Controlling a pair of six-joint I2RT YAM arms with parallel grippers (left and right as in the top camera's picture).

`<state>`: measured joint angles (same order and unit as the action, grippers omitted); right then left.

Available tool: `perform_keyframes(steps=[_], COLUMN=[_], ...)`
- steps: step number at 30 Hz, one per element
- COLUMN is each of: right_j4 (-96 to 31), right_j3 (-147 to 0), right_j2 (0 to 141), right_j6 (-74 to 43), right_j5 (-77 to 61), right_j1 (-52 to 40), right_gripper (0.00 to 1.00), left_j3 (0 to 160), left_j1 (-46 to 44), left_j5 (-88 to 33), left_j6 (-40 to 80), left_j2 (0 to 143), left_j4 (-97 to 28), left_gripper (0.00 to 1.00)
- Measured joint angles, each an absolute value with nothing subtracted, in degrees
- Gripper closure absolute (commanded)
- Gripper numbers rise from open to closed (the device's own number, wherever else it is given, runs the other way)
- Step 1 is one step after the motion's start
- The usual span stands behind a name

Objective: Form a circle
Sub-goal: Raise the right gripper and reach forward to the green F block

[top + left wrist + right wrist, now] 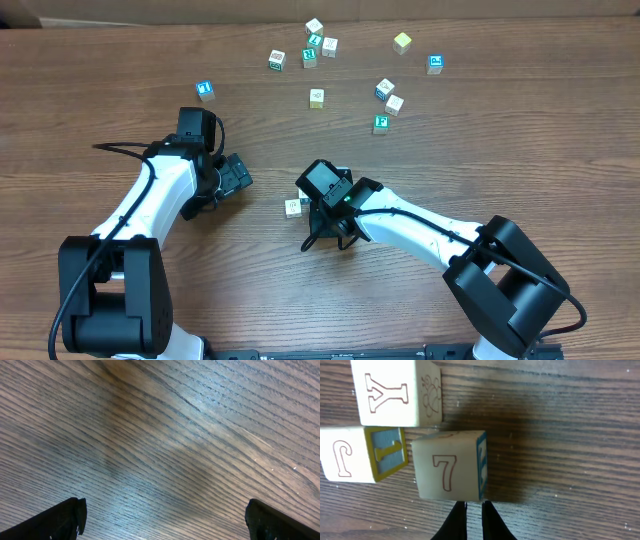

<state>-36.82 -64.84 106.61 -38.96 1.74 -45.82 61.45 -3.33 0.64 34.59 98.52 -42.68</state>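
Three cream cubes sit bunched at mid-table in the right wrist view: Y cube, J cube and 7 cube, which has a blue side. They make a triangle, no closed circle. Overhead, the right wrist hides most of them. Right gripper is pinched nearly closed on nothing, right at the 7's edge. Left gripper is spread wide over the table.

Left arm and right arm: white rounded shells, black joint blocks, bulky black bases at the near edge. Thin black cable off the left arm, another along the right. Left gripper fingers blunt, black; right gripper fingers thin, tapered, black.
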Motion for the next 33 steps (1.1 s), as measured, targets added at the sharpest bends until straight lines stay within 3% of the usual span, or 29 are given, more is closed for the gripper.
perform_keyframes(steps=[8, 17, 19, 22, 23, 33], right_j4=[-46.39, -60.31, -63.09, -62.87, -61.84, -53.98], right_j3=[-67.96, -86.50, -93.58, -103.26, -104.81, -105.10], right_j2=[106.63, 107.31, 107.46, 107.20, 107.09, 108.09], right_j6=[-36.53, -31.03, -29.50, -27.64, -27.29, -25.78], right_j5=[1.74, 1.78, 1.83, 2.72, 3.38, 7.94], right_j1=[-43.90, -39.75, -38.30, -34.89, -33.85, -23.75], right_gripper=[0.93, 0.88, 0.78, 0.39, 0.30, 0.27], left_j3=[61.45, 61.45, 61.45, 61.45, 61.45, 61.45], left_j1=[-3.33, -3.33, -3.33, -3.33, -3.33, -3.33], left_j5=[0.64, 0.64, 0.67, 0.64, 0.64, 0.64], left_j6=[34.59, 34.59, 34.59, 34.59, 34.59, 34.59], left_j2=[98.52, 98.52, 98.52, 98.52, 98.52, 98.52], left_j4=[-42.65, -42.70, -42.63, -42.68, -42.65, -42.68], left_gripper=[0.00, 0.00, 0.00, 0.00, 0.00, 0.00])
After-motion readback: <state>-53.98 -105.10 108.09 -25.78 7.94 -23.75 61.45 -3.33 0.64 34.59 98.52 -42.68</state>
